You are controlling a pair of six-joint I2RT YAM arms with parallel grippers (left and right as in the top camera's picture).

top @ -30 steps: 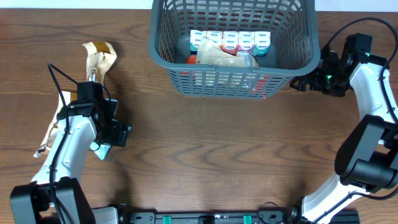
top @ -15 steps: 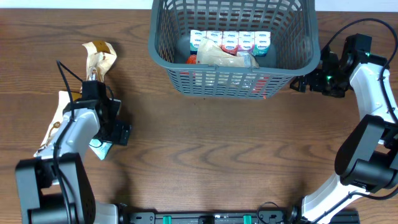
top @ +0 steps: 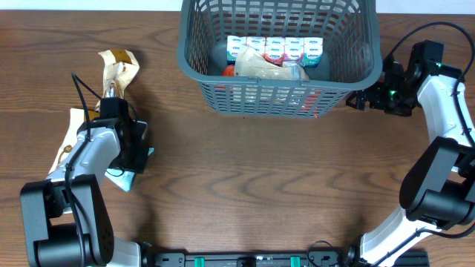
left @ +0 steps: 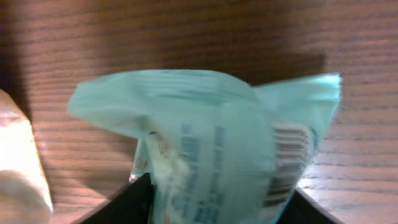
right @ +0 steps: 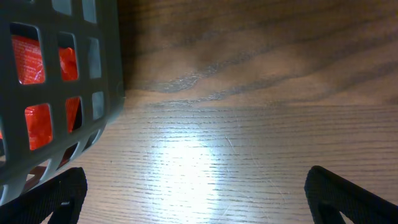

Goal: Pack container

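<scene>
Counted one container, set at the far middle of the wood-grain table: dark grey plastic, rectangular, with slotted lattice walls and a thick rim. Counted five small white-and-blue cartons in a row along its floor, boxy and matching, with one crinkled clear bag lying in front of them. Glimpsed glossy red packaging through the lattice; number of red packs impossible to tell.

Counted three loose packs on the left of the table: one crumpled tan wrapper, one long pale pack, and one soft teal film pouch printed with a barcode. Left gripper closing on the teal film pouch, with the film bunched between the two dark fingers.

Right gripper just beside the container's right near corner, jaws spread wide with nothing but bare wood between them
</scene>
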